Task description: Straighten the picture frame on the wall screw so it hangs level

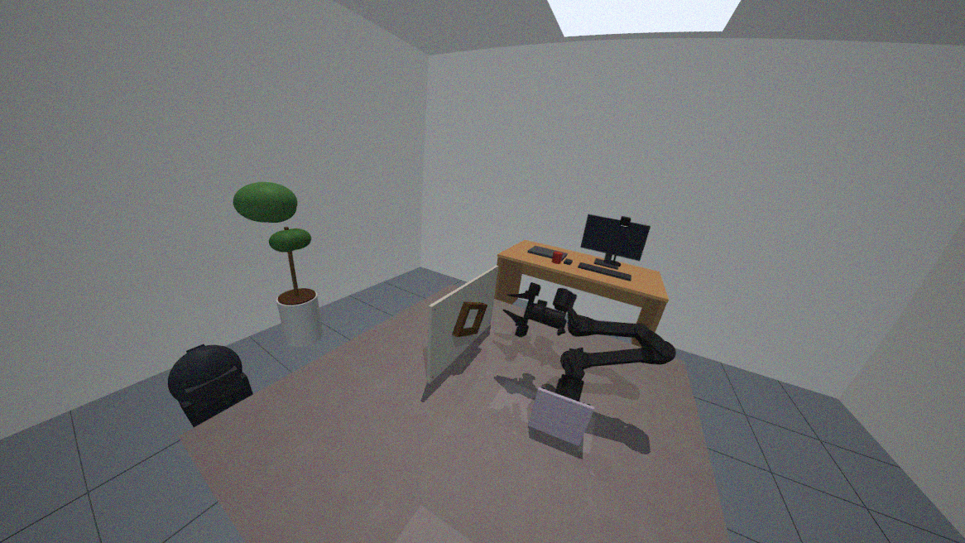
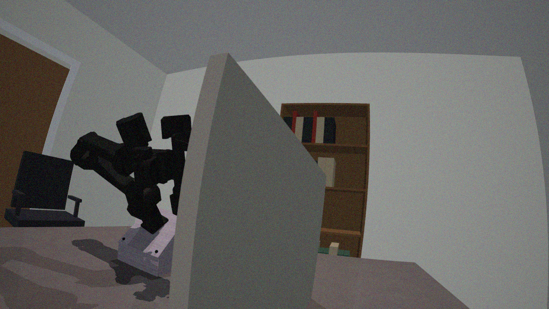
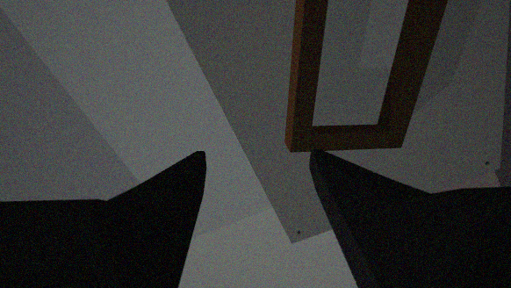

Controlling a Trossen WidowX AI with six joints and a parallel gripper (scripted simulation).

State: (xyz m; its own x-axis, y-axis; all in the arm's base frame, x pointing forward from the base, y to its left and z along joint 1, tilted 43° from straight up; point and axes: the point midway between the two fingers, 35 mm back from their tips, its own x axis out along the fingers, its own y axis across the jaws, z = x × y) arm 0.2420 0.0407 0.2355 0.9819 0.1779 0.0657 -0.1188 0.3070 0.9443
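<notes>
An office: desk [image 1: 580, 273], monitor [image 1: 614, 236], bookshelf [image 2: 367, 153].

End effector [image 1: 511, 304] [image 3: 258, 158] open, arm bent.

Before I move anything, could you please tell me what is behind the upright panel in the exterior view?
Beyond the panel, part of a brown bookcase shows, with books on its top shelf; its left part is covered. The arm's gripper is partly hidden too.
</notes>
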